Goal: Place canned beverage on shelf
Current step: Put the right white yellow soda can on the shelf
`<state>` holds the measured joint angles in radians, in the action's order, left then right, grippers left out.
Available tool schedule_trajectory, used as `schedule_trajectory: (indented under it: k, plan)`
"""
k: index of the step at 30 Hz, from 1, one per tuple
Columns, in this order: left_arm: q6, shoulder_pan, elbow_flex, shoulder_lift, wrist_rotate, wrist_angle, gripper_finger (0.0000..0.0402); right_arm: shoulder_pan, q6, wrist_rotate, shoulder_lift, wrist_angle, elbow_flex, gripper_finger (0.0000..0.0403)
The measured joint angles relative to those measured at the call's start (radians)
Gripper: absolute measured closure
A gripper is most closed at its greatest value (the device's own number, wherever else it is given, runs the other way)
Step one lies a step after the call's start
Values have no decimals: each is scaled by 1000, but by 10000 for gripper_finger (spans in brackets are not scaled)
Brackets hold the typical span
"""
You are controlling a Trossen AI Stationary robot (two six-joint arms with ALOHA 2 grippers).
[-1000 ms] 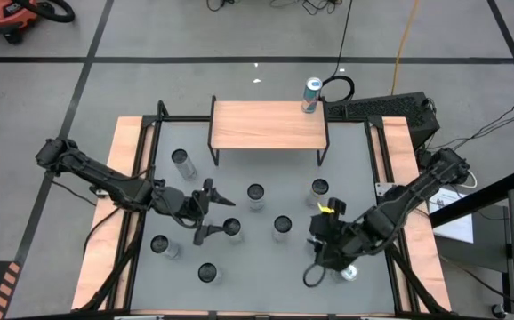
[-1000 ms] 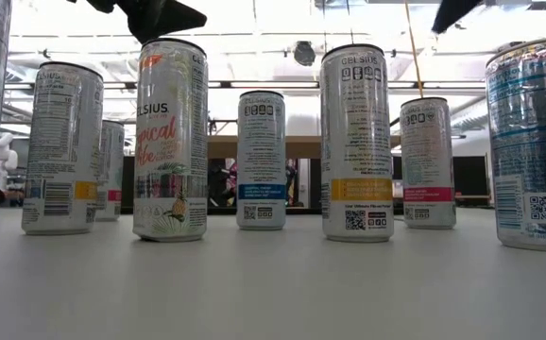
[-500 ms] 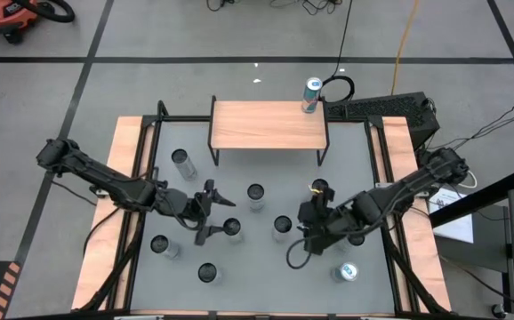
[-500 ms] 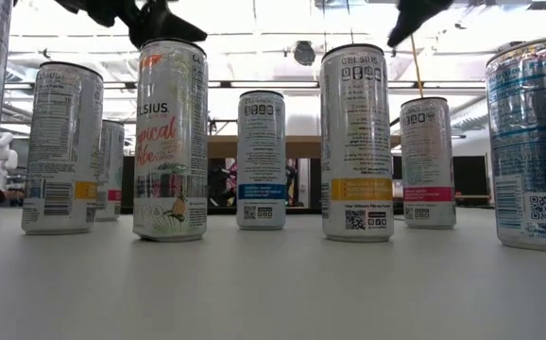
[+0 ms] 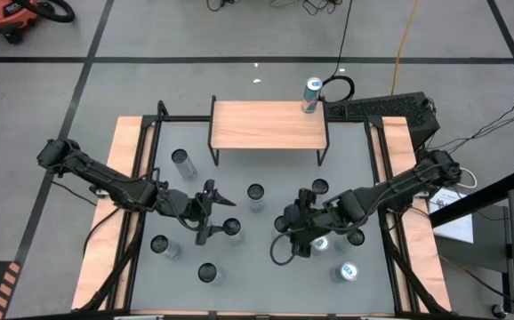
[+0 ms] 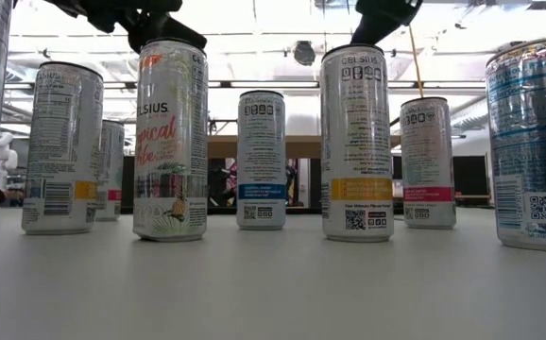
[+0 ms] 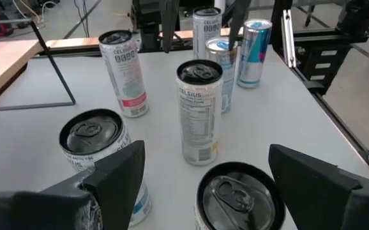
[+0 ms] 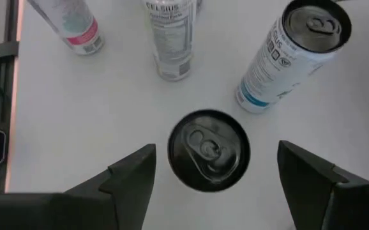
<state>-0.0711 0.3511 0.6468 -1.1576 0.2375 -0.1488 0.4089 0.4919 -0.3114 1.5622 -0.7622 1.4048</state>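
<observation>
- Right gripper (image 8: 210,185): fingers spread and empty, poised directly above a slim aluminium can with a dark pull-tab lid (image 8: 209,150). The jaws stand on either side of the lid without touching it. In the high view this gripper (image 5: 294,233) sits over the centre-right part of the table.
- Left gripper (image 7: 203,185): fingers apart, holding nothing, hovering over a second tall can with a dark lid (image 7: 239,195). In the high view it (image 5: 211,218) is at centre-left.
- Near cans: a white can printed with tropical fruit artwork (image 6: 170,142) and a white can with a yellow band (image 6: 356,142) stand upright. Both are smooth, glossy cylinders.
- Grey matte table top with wooden side rails (image 5: 239,276): several more upright cans are spread across it, well apart from one another.
- Low rectangular shelf with a light wood plank top on thin black metal legs (image 5: 268,124): stands at the far edge of the table. Its top carries one can.
- Blue-and-silver can (image 5: 311,94): stands at the shelf's far right corner, on the shelf.
- Task status: no can is grasped or lifted. In my judgement, the work is at the approach stage; closing, lifting, carrying and setting down remain.
</observation>
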Motion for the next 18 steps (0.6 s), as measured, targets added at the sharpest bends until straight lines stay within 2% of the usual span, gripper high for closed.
schedule_trajectory:
  k: [9, 18]
  plan:
    - [0, 0, 0, 0, 0, 0, 72, -5, -8, 24, 29, 48, 0, 73]
    - [0, 0, 0, 0, 0, -6, 72, -13, -26, 28, 96, 47, 0, 69]
